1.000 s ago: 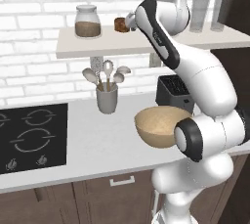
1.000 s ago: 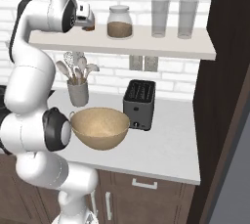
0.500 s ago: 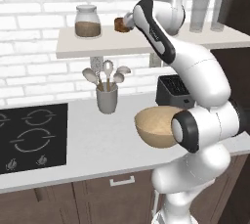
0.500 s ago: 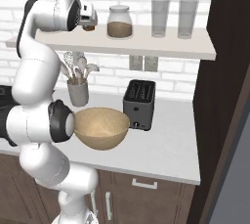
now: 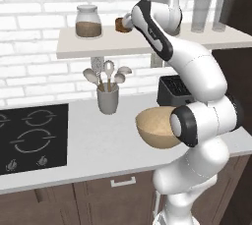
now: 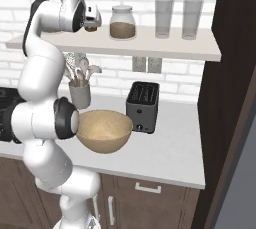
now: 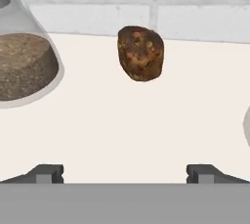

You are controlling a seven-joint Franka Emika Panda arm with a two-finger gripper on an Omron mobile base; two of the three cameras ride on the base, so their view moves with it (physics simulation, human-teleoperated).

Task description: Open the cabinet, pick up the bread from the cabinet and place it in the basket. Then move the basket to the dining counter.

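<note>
The bread (image 7: 140,53), a small dark-brown bun, lies on the white wall shelf (image 5: 147,47) between a jar and two glasses. It also shows in the left base view (image 5: 121,24), just left of my hand. My gripper (image 7: 126,174) is up at shelf height, pointing at the bread from a short way off, open, with nothing between its fingertips (image 7: 49,173). From the right the gripper (image 6: 93,22) covers most of the bread. The tan basket (image 5: 153,126) (image 6: 102,130) rests on the worktop below, beside my elbow. The dining counter is out of view.
A glass jar (image 5: 88,21) (image 7: 24,56) with brown contents stands left of the bread, and two glasses (image 6: 172,18) stand to its right. Below are a black toaster (image 6: 142,105), a utensil pot (image 5: 108,98) and a hob (image 5: 29,135). A dark tall panel (image 6: 235,98) bounds the right.
My arm has swung and the hand has closed in on the bread at shelf height. The jaws stay open; bread and basket have not moved.
</note>
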